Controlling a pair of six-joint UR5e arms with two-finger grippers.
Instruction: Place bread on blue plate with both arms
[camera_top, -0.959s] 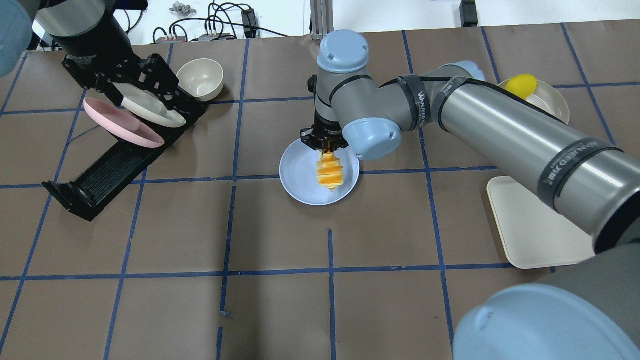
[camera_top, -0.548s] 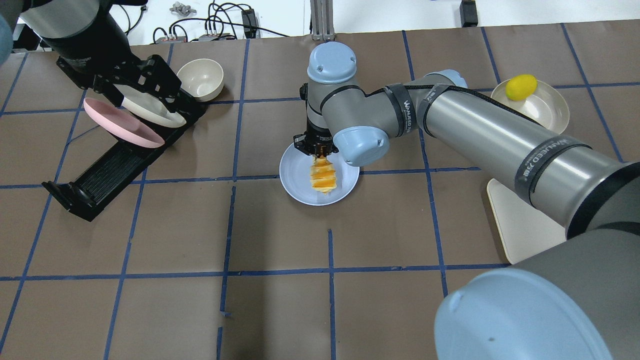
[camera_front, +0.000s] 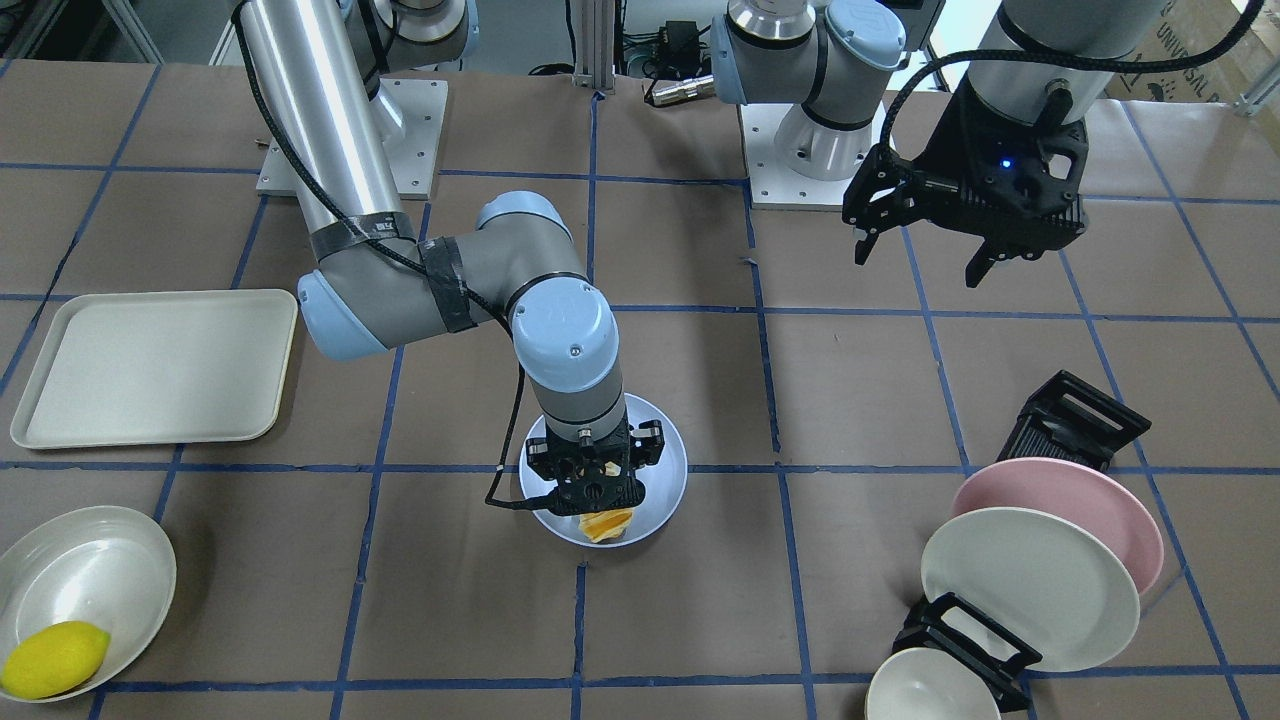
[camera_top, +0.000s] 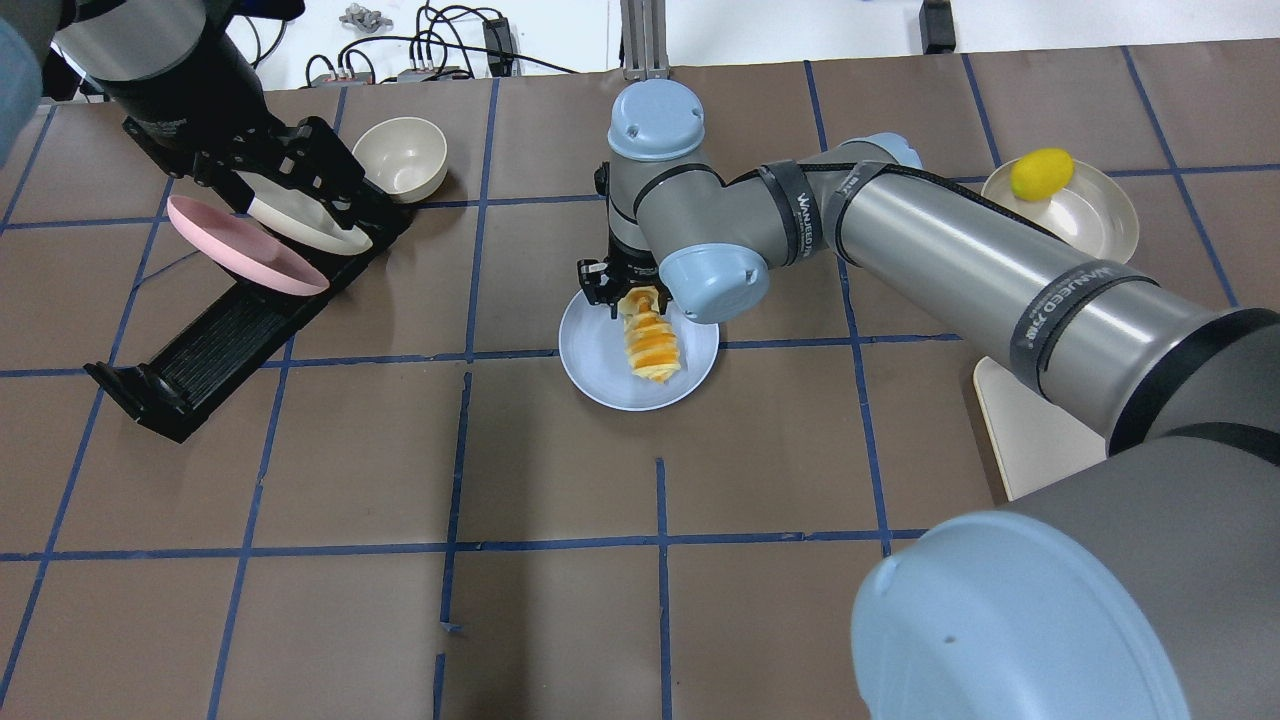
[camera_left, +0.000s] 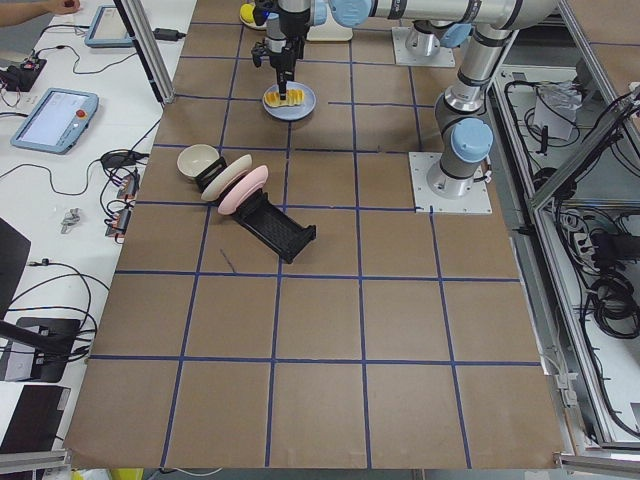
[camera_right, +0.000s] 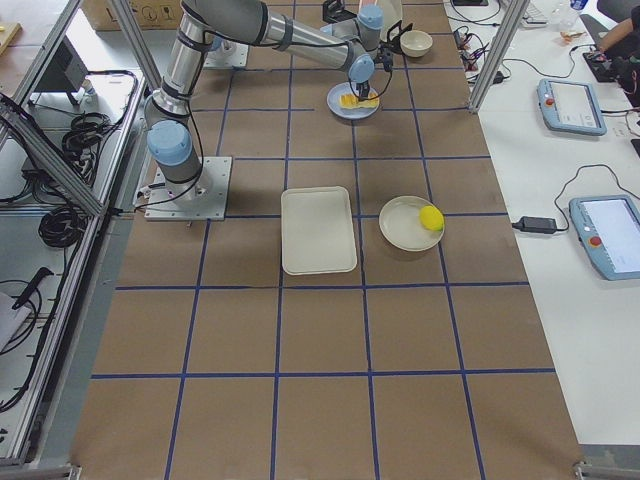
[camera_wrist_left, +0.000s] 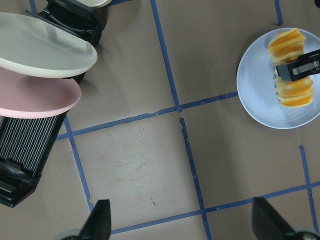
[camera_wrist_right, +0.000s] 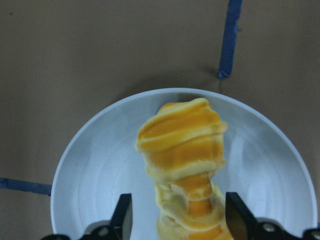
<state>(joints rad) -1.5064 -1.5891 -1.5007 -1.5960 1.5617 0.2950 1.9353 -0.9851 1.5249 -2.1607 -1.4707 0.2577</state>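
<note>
The bread (camera_top: 650, 345) is an orange and pale striped loaf lying on the blue plate (camera_top: 595, 360) at the table's middle. My right gripper (camera_top: 628, 292) stands low over the loaf's far end, open, one finger on each side with a gap to the bread. The right wrist view shows the bread (camera_wrist_right: 185, 145) resting on the plate (camera_wrist_right: 95, 165) between the spread fingers (camera_wrist_right: 123, 215). My left gripper (camera_front: 917, 265) hangs open and empty above the table near the plate rack. The left wrist view shows the bread (camera_wrist_left: 292, 65) and the plate (camera_wrist_left: 260, 85) far off.
A black rack (camera_top: 215, 335) at far left holds a pink plate (camera_top: 245, 258) and a cream plate (camera_top: 300, 222), with a cream bowl (camera_top: 400, 158) beside it. A yellow lemon (camera_top: 1042, 173) sits in a cream dish (camera_top: 1100, 225) at far right. A cream tray (camera_front: 150, 365) lies on the right arm's side.
My right gripper has come down and slightly left over the plate and has opened. The bread now lies on the plate. The left arm has barely moved.
</note>
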